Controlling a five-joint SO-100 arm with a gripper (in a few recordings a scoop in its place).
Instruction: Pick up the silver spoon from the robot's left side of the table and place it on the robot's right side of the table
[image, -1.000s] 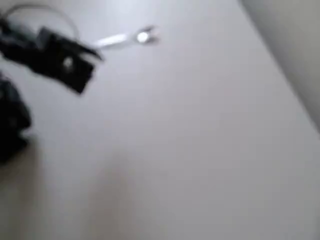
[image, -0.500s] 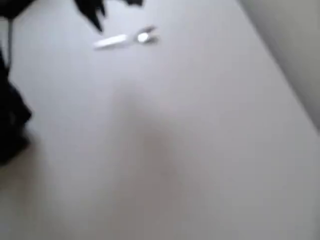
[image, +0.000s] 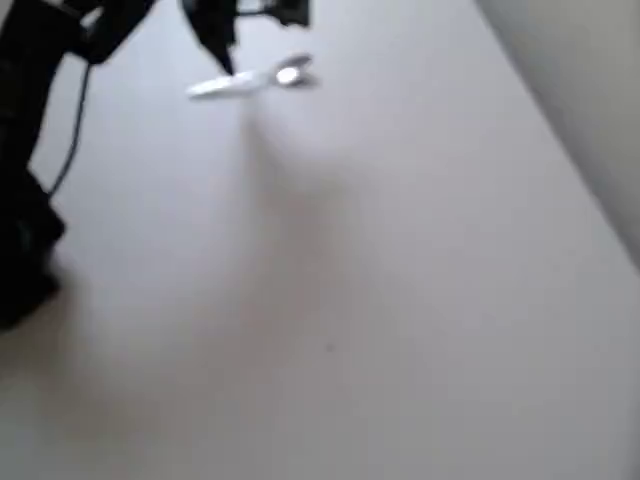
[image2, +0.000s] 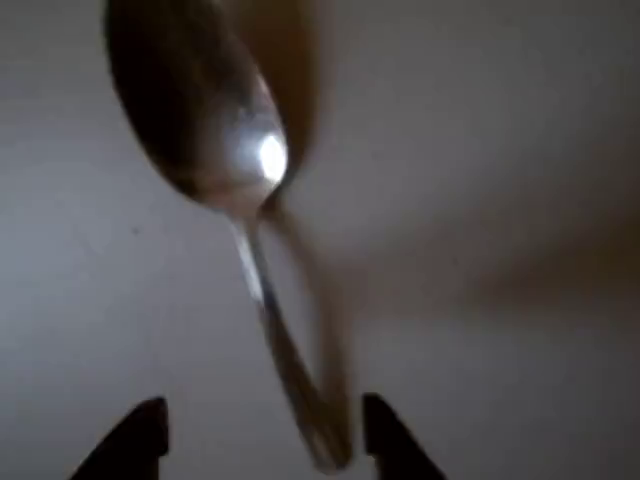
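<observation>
The spoon (image: 250, 78) is seen lying flat on the white table (image: 400, 300), close to the far edge in the overhead view, its bowl turned toward the right-hand edge and its handle toward the left. The black gripper (image: 250, 30) is poised directly over it, one dark finger (image: 215, 40) pointing down at the handle near its middle. A second ago the gripper was held further left, short of the handle's end, and half a second ago it was only partly in view at the far edge; it has since been swung in over the spoon. The spoon itself has not been shifted across the three overhead pictures.

In the wrist view the spoon (image2: 235, 200) is shown from above, bowl away from the camera, with the handle's end running down between the two fingertips (image2: 262, 440), which are held apart on either side of it. Whether either fingertip is touching the metal cannot be told from the blurred pictures.

The approach is judged to be all but complete: the handle is framed by the spread jaws, and a closing of them is what the pick appears to need next. The lift and the carry to the opposite side of the table are not yet begun.
</observation>
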